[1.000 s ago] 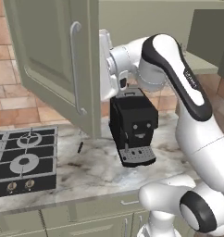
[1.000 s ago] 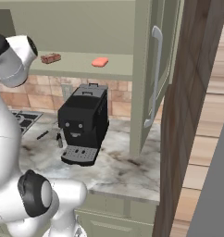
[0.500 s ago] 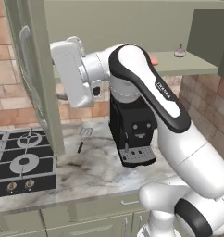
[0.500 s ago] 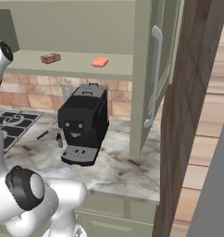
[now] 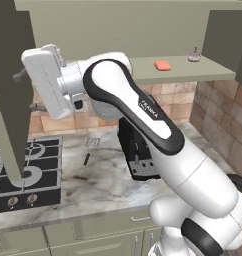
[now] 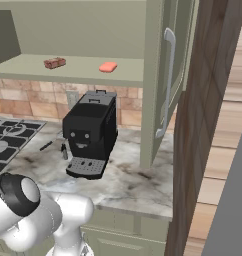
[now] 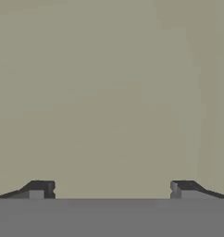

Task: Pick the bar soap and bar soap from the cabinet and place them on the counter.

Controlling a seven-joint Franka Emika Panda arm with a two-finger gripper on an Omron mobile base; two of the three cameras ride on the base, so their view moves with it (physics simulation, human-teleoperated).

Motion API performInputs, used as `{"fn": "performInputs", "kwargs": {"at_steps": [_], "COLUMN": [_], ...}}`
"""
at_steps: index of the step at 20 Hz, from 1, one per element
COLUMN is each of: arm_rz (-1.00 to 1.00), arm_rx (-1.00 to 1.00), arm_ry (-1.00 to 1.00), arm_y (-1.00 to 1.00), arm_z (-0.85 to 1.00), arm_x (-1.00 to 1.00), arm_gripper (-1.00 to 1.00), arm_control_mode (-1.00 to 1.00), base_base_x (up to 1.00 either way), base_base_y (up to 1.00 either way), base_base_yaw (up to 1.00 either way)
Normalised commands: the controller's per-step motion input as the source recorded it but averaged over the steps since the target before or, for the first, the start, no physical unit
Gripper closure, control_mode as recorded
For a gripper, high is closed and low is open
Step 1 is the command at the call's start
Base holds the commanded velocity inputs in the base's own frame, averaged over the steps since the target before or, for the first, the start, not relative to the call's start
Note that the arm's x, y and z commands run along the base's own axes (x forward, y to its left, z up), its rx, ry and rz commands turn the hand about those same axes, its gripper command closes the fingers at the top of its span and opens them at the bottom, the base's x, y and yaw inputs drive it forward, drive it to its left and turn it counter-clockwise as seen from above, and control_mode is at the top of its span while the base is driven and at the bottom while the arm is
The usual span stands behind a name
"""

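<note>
I see the cabinet (image 6: 158,75) in matt sage paint, its handle (image 6: 166,85) brushed silver metal. The counter (image 6: 128,182) looks like polished veined stone. The coffee machine (image 6: 90,130) reads as matt black plastic. Coral soap (image 6: 108,67) looks smooth.

arm (image 5: 143,130): glossy white rounded shells, thick and tube-like
joints: dark grey to black bands between the shells
marking: small white lettering on a black strip along the upper link
hand (image 5: 45,82): flat white boxy block
fingertips (image 7: 39,189): two small dark wedge-shaped tips, paler grey inner faces
</note>
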Motion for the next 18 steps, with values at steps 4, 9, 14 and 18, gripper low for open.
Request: {"fn": "performInputs", "kwargs": {"at_steps": [4,9,14,18], "arm_rz": [-0.02,0.00,0.00,0.00], "arm_rx": [0.00,0.00,0.00,0.02], "arm_ry": [-0.10,-0.15,-0.20,-0.23], "arm_y": [0.09,-0.10,-0.26,-0.47], "arm_z": [0.00,0.00,0.00,0.00], "arm_x": [0.00,-0.14,-0.29,-0.39], "arm_gripper": [-1.00,-1.00,-1.00,-1.00], "arm_control_mode": [-1.00,-1.00,-1.00,-1.00], "base_base_x": [0.00,0.00,0.00,0.00], "base_base_y": [0.00,0.00,0.00,0.00], "base_base_yaw": [0.00,0.00,0.00,0.00]}}
